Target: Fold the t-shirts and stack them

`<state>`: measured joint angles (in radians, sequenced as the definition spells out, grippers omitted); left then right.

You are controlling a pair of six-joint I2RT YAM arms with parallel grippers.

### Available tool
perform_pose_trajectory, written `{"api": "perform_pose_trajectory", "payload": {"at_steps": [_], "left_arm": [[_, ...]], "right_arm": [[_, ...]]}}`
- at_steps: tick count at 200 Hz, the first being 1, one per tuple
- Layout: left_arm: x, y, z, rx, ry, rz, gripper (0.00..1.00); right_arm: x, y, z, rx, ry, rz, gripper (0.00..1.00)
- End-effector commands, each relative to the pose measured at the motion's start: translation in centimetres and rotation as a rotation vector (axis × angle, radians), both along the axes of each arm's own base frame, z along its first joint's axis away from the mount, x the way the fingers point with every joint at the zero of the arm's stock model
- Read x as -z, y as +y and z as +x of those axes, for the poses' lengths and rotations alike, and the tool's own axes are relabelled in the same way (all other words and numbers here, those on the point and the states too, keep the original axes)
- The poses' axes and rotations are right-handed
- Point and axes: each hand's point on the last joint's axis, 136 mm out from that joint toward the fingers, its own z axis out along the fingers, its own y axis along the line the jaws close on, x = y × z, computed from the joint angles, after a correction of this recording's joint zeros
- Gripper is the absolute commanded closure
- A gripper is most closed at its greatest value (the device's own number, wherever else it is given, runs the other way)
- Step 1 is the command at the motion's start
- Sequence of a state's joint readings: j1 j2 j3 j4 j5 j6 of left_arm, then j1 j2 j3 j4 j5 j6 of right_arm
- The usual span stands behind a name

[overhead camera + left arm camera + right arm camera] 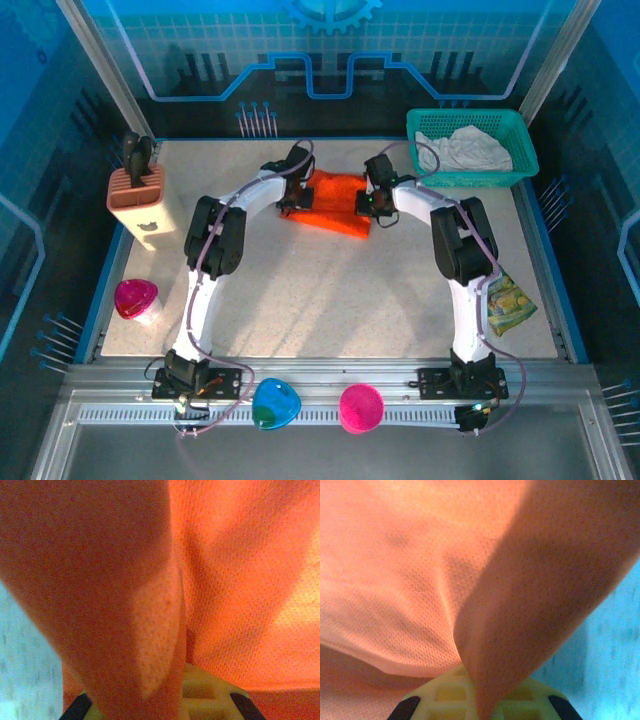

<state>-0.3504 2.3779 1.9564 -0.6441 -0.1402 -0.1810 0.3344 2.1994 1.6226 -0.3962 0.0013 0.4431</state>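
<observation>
Where the wrist cameras look past their own fingers, we see both grippers closed tight on cloth. At the left gripper (163,701) a ridge of the bright orange t-shirt (240,580), a fine mesh-knit fabric, runs down onto a pale yellow ribbed pad (200,691). At the right gripper (472,704) a similar fold of the orange t-shirt (395,570) drops onto its own pad (445,696). These close views give us the weave and a sliver of the pale speckled table (20,680) at the outer edge, but not the garment's outline.

The top view supplies that. The left gripper (291,200) and right gripper (368,203) grip opposite ends of the orange t-shirt (335,195), which lies as a bunched band on the far middle of the table (330,290). Its long axis runs left to right, the right end slightly nearer the arms. We cannot tell which way the collar points.

Further out, at the far right corner, the off-white t-shirt (465,150) sits crumpled in a teal plastic mesh basket (470,181), well apart from the orange one. A beige knife block (140,205) with black handles stands at the far left, and a pink lidded bowl (135,298) lies nearer on that side. A yellow-green printed packet (508,302) lies at the right edge; its print is too small for us to read. A blue bowl (275,403) and a pink cup (360,407) rest on the rail between the arm bases.
</observation>
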Motion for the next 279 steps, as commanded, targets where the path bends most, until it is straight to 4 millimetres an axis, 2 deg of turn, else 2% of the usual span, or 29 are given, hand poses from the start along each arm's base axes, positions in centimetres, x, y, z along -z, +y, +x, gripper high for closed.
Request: {"api": "perform_pose_trajectory", "payload": {"at_steps": [1, 13, 19, 54, 71, 92, 130, 161, 176, 196, 214, 223, 245, 246, 248, 279], "left_arm": [[1.8, 1.4, 0.6, -0.003, 0.094, 0.034, 1.00], [1.9, 1.3, 1.9, -0.001, 0.090, 0.025, 1.00], [2.0, 1.3, 2.5, -0.002, 0.089, 0.022, 1.00], [2.7, 2.1, 5.1, -0.031, 0.060, -0.005, 0.96], [2.5, 2.7, 6.2, -0.059, 0.030, -0.039, 0.94], [1.9, 2.7, 7.4, -0.050, -0.005, -0.099, 0.90], [0.4, 2.3, 9.4, -0.005, -0.097, -0.104, 0.83], [-0.2, 2.7, 9.9, -0.016, -0.103, -0.120, 0.81], [-0.6, 2.9, 10.2, -0.018, -0.120, -0.115, 0.71], [-1.2, 2.8, 10.3, -0.008, -0.135, -0.121, 0.54], [-2.4, 2.4, 10.2, 0.009, -0.151, -0.140, 0.45], [-3.4, 2.3, 10.3, 0.018, -0.167, -0.146, 0.41], [-8.0, 2.4, 10.6, 0.041, -0.257, -0.138, 0.36], [-8.2, 2.4, 10.7, 0.043, -0.262, -0.138, 0.36], [-8.7, 2.5, 10.7, 0.044, -0.270, -0.137, 0.35], [-18.6, 2.7, 10.3, 0.078, -0.443, -0.139, 0.27]], "right_arm": [[0.8, -1.9, 1.9, -0.035, 0.024, -0.051, 1.00], [0.1, -2.1, 3.7, -0.037, -0.004, -0.056, 1.00], [1.1, -2.3, 4.4, -0.038, 0.004, -0.063, 1.00], [0.6, -2.9, 8.9, -0.053, -0.077, -0.093, 1.00], [0.8, -3.5, 10.7, -0.040, -0.094, -0.098, 1.00], [0.0, -3.8, 12.7, -0.017, -0.136, -0.078, 1.00], [-0.4, -3.1, 14.7, -0.006, -0.186, -0.033, 1.00], [-0.6, -3.0, 15.4, 0.004, -0.204, -0.022, 1.00], [-0.6, -3.0, 15.3, 0.010, -0.200, -0.020, 1.00], [-0.5, -2.9, 15.0, 0.005, -0.184, -0.013, 0.77], [-1.7, -3.1, 14.9, 0.003, -0.195, -0.017, 0.59], [-2.9, -3.3, 15.0, 0.005, -0.211, -0.021, 0.46], [-7.4, -3.8, 15.3, 0.005, -0.277, -0.007, 0.13], [-7.9, -3.8, 15.3, 0.004, -0.284, -0.005, 0.05], [-8.4, -3.9, 15.3, 0.004, -0.292, -0.004, 0.01], [-16.2, -4.6, 14.0, -0.012, -0.383, -0.006, 0.00]]}}
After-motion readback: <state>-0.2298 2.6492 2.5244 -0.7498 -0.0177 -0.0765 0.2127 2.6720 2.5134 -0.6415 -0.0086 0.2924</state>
